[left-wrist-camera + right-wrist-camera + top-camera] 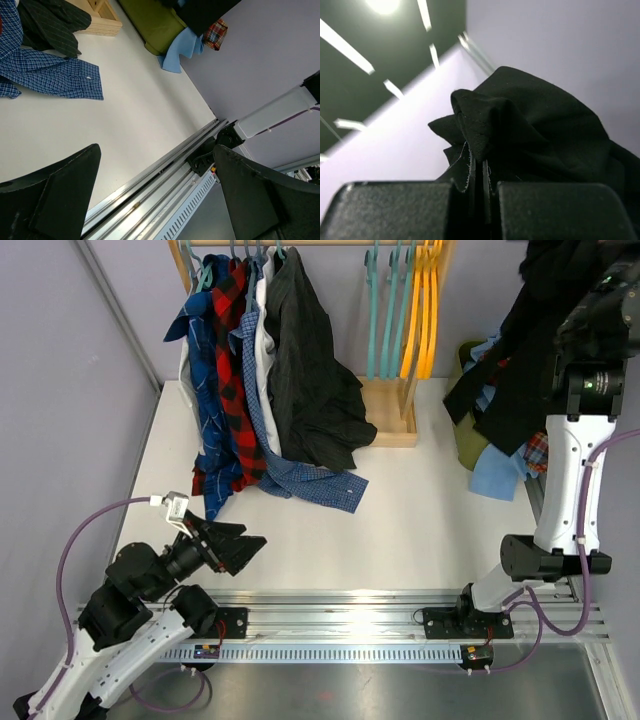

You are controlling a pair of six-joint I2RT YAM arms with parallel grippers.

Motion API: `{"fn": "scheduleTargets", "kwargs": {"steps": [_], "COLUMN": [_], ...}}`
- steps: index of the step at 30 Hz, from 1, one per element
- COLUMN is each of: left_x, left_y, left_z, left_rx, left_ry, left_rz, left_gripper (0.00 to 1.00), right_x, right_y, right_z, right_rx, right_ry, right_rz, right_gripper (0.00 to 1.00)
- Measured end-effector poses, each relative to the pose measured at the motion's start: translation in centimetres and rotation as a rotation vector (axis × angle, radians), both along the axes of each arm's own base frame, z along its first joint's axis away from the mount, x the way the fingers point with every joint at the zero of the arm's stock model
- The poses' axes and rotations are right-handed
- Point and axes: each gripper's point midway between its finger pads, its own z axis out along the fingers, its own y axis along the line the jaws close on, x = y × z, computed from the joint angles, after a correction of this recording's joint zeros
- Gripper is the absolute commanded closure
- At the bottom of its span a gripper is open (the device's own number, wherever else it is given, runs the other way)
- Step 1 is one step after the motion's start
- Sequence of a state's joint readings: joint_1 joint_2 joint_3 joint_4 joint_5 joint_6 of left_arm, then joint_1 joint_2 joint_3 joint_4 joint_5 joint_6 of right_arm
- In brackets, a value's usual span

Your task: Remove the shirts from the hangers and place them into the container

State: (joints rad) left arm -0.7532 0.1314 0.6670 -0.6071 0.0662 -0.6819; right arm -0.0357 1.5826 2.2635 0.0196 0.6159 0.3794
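Black soft shirt (pixel 530 120), crumpled folds, pinched in R end effector (pixel 484 182); L end effector (pixel 156 165) spread wide.

Folded low at the left, with left claw (pixel 250 552) spread wide; raised high at the right, with right claw (pixel 482 182) pinched shut

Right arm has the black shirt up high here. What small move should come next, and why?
Probably lower the right gripper toward the container: it is shut on the black shirt, held high, with the cloth draping across the olive bin rather than settled inside.
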Motion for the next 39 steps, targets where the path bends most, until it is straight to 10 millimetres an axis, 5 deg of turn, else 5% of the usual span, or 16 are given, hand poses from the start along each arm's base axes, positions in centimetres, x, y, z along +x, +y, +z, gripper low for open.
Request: {"fn": "scheduleTargets", "kwargs": {"steps": [3,6,8,10,13,15,17,20,23,26,30,31,35,39], "left_x": [-0.2,-0.3,-0.3,-0.3,-0.3,-0.3,-0.4,-0.4,-0.5,-0.6,-1.0,-1.1,-1.4,-1.4], "left_y": [0.2,0.4,0.5,0.5,0.5,0.6,0.7,0.8,0.8,0.9,1.3,1.4,1.8,1.8], "left_z": [0.2,0.2,0.1,0.0,-0.1,0.0,0.0,-0.2,-0.4,-0.3,0.0,0.0,0.1,0.1], "left_rx": [-0.008,-0.009,-0.006,-0.002,-0.002,-0.005,-0.008,-0.005,-0.001,-0.005,-0.023,-0.028,-0.042,-0.04], "left_ry": [-0.008,-0.01,-0.007,-0.003,-0.002,-0.004,-0.004,0.001,0.009,0.007,-0.01,-0.014,-0.019,-0.018], "left_rz": [0.001,0.004,0.007,0.01,0.011,0.013,0.016,0.018,0.018,0.018,0.018,0.018,0.023,0.025], "left_gripper": [0.01,0.01,0.01,0.01,0.01,0.01,0.01,0.01,0.01,0.01,0.01,0.01,0.01,0.01], "right_x": [-2.4,-2.1,0.8,5.5,14.1,19.4,22.5,23.0,21.7,20.7,19.1,19.0,18.1,15.8], "right_y": [-0.9,-1.8,-2.8,-4.1,-6.0,-7.1,-7.6,-6.9,-6.0,-5.6,-5.2,-4.9,-3.7,-2.8], "right_z": [4.7,6.0,4.2,0.4,-10.0,-19.9,-29.8,-46.6,-52.3,-52.9,-50.7,-50.0,-45.9,-37.8], "right_rx": [-0.033,-0.05,-0.056,-0.051,-0.009,0.045,0.107,0.24,0.327,0.386,0.409,0.405,0.345,0.275], "right_ry": [-0.178,-0.248,-0.198,-0.084,0.186,0.418,0.643,1.013,1.104,1.06,1.035,1.033,1.028,0.909], "right_rz": [-0.08,-0.141,-0.175,-0.197,-0.184,-0.166,-0.148,-0.095,-0.069,-0.048,-0.017,0.0,0.078,0.128], "right_gripper": [1.0,1.0,1.0,1.0,1.0,1.0,1.0,1.0,1.0,1.0,0.16,0.04,0.01,0.01]}}
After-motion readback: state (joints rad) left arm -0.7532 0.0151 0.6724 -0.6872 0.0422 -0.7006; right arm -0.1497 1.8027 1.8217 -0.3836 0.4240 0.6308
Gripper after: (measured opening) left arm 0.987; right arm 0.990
